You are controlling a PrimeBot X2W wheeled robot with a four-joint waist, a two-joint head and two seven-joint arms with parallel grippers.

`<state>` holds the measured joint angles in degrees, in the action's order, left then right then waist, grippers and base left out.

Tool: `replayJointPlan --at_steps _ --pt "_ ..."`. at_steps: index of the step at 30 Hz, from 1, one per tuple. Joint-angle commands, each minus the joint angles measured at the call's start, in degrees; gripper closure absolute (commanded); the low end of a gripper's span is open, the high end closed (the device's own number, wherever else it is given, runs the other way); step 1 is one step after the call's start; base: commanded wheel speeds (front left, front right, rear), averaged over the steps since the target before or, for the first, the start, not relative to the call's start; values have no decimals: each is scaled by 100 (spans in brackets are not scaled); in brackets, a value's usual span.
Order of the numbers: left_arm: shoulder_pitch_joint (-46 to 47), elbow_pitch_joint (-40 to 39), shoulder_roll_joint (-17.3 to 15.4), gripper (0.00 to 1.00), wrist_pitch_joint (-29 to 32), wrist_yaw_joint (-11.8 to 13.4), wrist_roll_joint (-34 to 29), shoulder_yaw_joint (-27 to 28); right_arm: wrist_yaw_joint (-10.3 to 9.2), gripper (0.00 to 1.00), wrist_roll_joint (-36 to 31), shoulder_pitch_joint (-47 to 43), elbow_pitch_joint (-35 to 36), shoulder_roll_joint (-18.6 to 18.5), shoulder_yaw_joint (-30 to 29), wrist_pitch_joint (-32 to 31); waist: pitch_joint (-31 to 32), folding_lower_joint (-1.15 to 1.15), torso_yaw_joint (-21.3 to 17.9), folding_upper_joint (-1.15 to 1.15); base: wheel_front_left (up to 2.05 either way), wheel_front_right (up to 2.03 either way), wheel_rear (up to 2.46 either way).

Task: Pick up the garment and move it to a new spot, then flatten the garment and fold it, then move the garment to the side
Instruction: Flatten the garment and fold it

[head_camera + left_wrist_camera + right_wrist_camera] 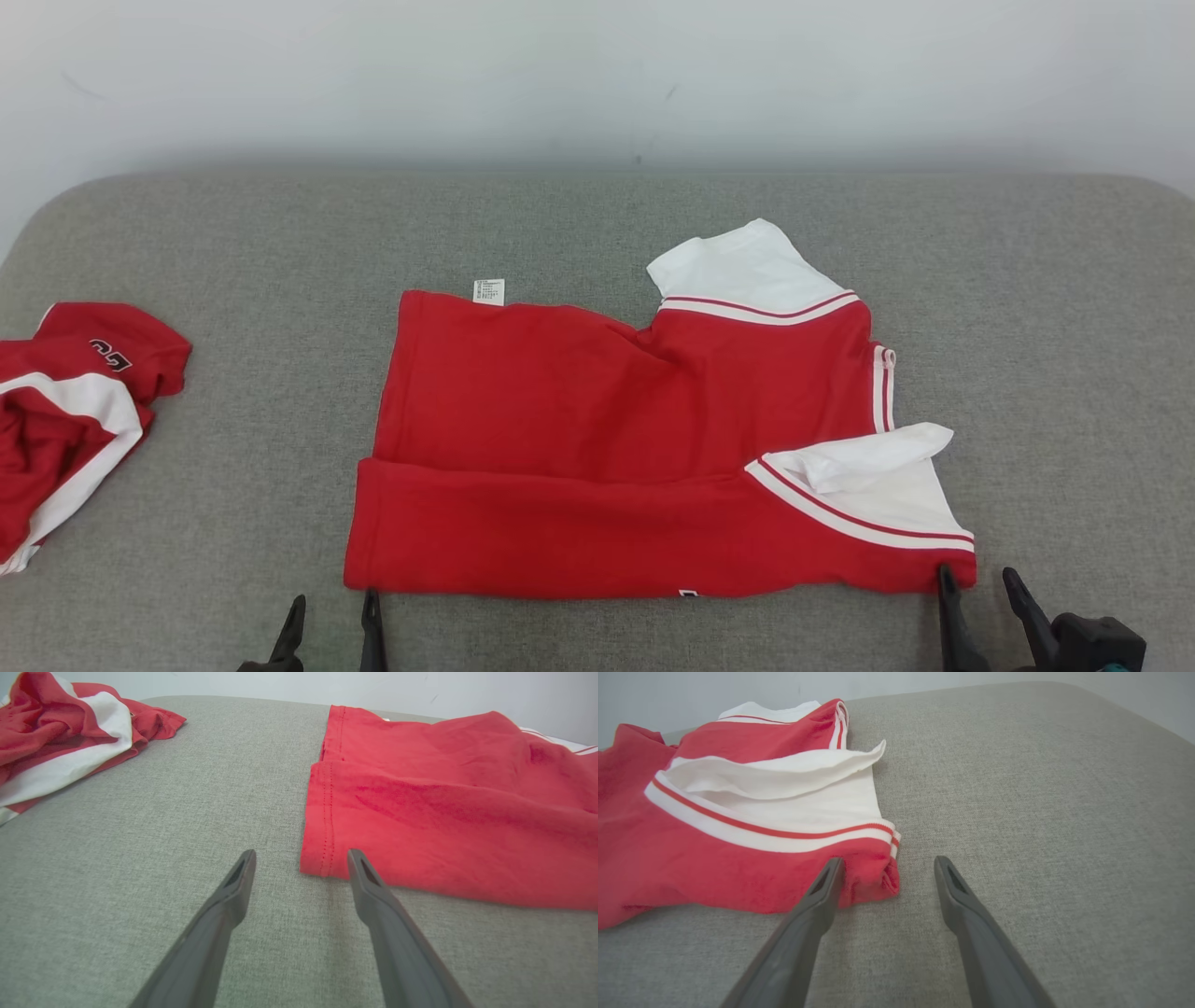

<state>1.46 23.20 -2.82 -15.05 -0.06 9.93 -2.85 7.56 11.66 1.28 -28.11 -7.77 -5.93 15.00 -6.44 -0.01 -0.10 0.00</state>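
Head camera looks forward and down at a slant; wrist cameras sit low behind their fingers (219, 924); all share the garment (597, 448) just ahead.

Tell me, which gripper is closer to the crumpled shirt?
Left. The left gripper stands open at the folded garment's near-left corner, nearer the crumpled shirt; the right gripper is beyond, at the near-right corner.

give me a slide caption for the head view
Left pincer and right pincer, both open, at near corners of the partly folded red garment on grey surface
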Motion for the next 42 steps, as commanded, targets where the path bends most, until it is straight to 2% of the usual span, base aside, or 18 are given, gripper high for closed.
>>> replayJointPlan --at_steps 1,4,5,6,7,8,9,11,13,15,18,23,37,38,39,40,42 --pt "-27 12 -14 0 -18 -19 0 14 -16 0 -34 72 -87 -30 15 24 13 1 -3 0 0 0 0" --pt "-29 34 -14 0 -18 -21 24 -7 -16 1 -26 169 -280 -38 36 25 21 1 8 0 0 0 0" --pt "-19 42 -14 0 -18 -25 35 -13 -16 13 -17 201 -325 -50 46 25 17 1 15 0 0 0 0" --pt "-7 45 -13 0 -18 -29 41 -20 -16 20 -4 222 -355 -55 53 24 12 1 22 0 0 0 0" --pt "7 47 -14 0 -18 -29 49 -20 -16 34 7 231 -369 -60 61 25 5 1 29 0 0 0 0" --pt "22 45 -14 0 -18 -32 49 -13 -16 40 24 242 -381 -61 63 25 -3 1 35 0 0 0 0" --pt "38 43 -14 0 -18 -32 50 3 -16 45 38 260 -391 -66 72 25 -11 1 39 0 0 0 0" --pt "59 41 -13 0 -18 -37 43 26 -16 46 62 311 -396 -82 95 25 -29 1 41 0 0 0 0" --pt "75 39 -13 0 -18 -34 37 40 -16 56 65 353 -402 -90 131 25 -52 1 40 0 0 0 0" --pt "90 46 -14 0 -18 -32 34 34 -16 100 51 367 -431 -85 157 25 -77 1 46 0 0 0 0" --pt "111 39 -13 0 -18 -41 71 19 -16 100 95 405 -464 -128 175 23 -103 1 57 0 0 0 0" --pt "199 54 -13 0 -18 -240 307 54 -16 100 145 458 -391 -200 218 13 -189 1 70 0 0 0 0" --pt "468 119 -12 0 -18 -598 612 118 -16 100 214 436 -132 -351 299 14 -390 1 -3 0 0 0 0" --pt "471 133 -12 13 -18 -623 637 101 -16 100 216 441 -123 -360 302 14 -402 1 -7 0 0 0 0" --pt "480 154 -14 38 -18 -638 664 88 -16 100 217 449 -115 -369 308 13 -414 1 -14 0 0 0 0" --pt "497 172 -16 52 -18 -639 705 73 -16 100 220 458 -109 -374 314 14 -426 1 -18 0 0 0 0" --pt "536 231 -12 64 -18 -673 701 8 -16 100 224 475 -99 -385 320 13 -447 1 -21 0 0 0 0"
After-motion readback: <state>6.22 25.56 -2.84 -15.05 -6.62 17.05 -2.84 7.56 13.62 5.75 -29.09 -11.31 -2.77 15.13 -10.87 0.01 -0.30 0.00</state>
